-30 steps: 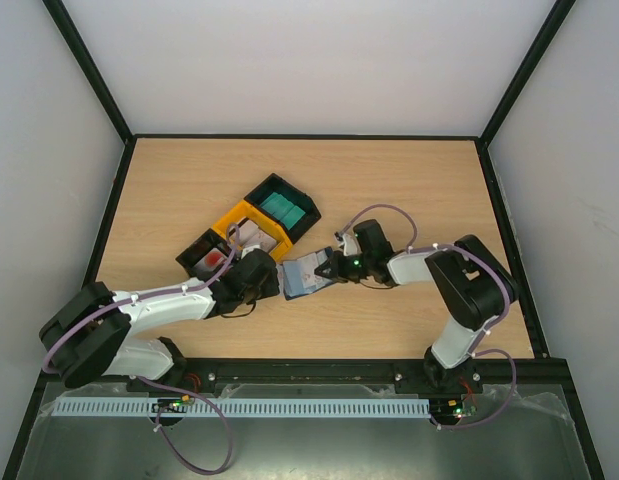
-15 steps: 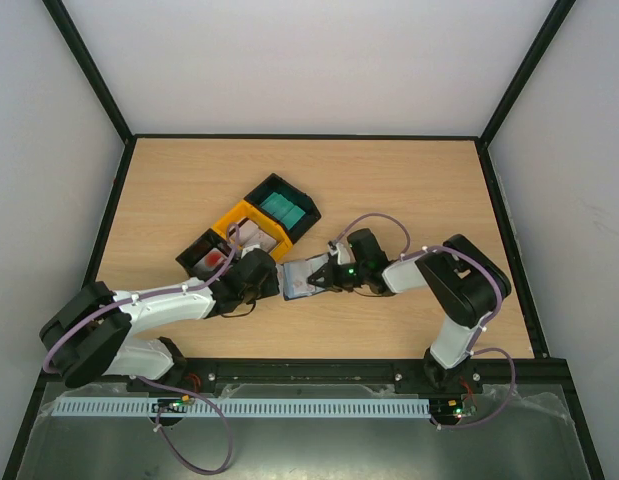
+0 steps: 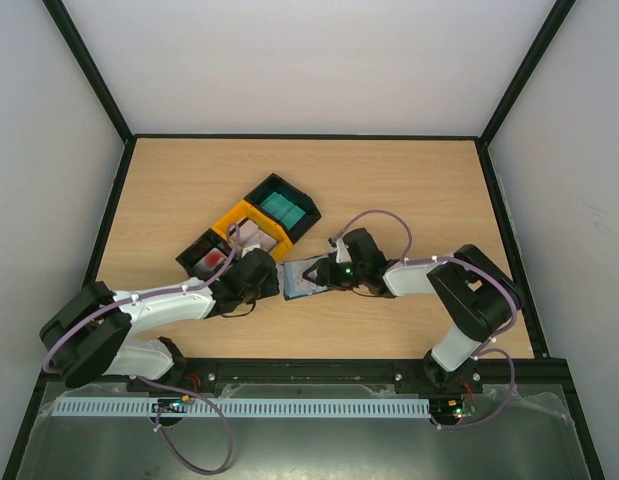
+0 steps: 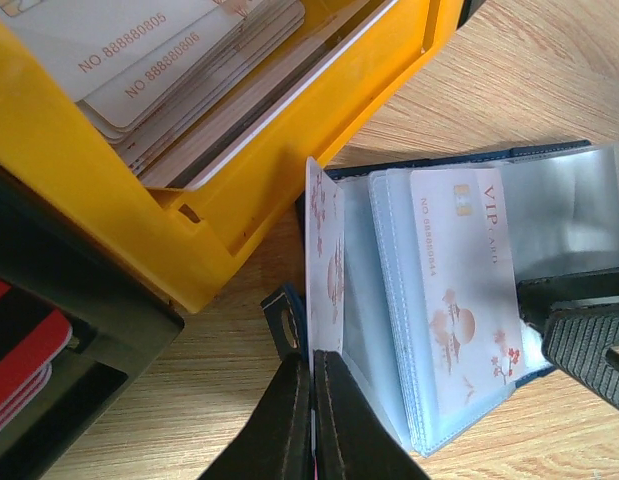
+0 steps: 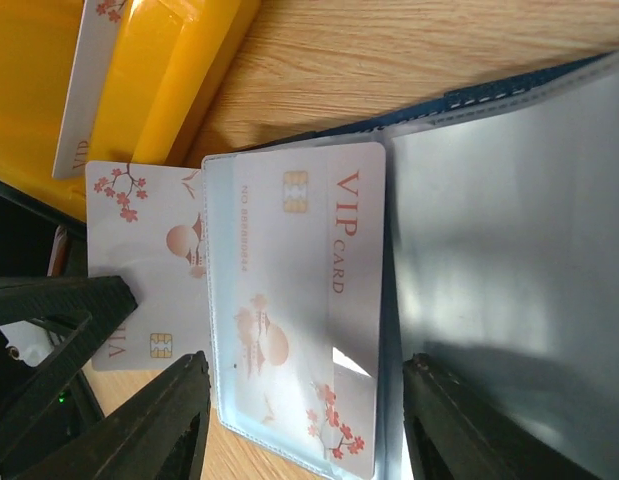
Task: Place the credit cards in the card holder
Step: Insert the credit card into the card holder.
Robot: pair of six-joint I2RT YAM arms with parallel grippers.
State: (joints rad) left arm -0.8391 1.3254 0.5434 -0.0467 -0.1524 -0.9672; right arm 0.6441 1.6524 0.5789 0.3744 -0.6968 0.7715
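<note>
Pale walls box in a light wooden table [image 3: 409,180], and from where I stand everything crowds around the card holder [image 3: 299,278], which lies open and flat on the wood with its clear sleeves fanned upward. The left arm [image 3: 159,305] reaches in from the holder's left and the right arm [image 3: 459,290] from its right, so the two wrists nearly meet over it. Just beyond the holder's left edge sits a yellow tray [image 4: 89,190], its corner close to the navy cover. A black tray with teal contents [image 3: 259,190] lies farther back from the holder, against the yellow one. A second black tray [image 4: 69,320] with red cards is further left of the holder, past the yellow tray. The right gripper [image 5: 304,370] hangs released over the holder's right side. Its jaws are spread wide, one on either side of a sleeve, and I cannot tell whether they press on it. The left gripper [image 4: 312,365] is clenched on a loose card [image 4: 326,255], blossom-printed, standing on edge at the holder's left rim beside the first sleeve. A VIP card [image 4: 467,300] already sits inside a sleeve near the holder's middle. A stack of credit cards [image 4: 139,60] rests in the yellow tray, up and left of the holder.
</note>
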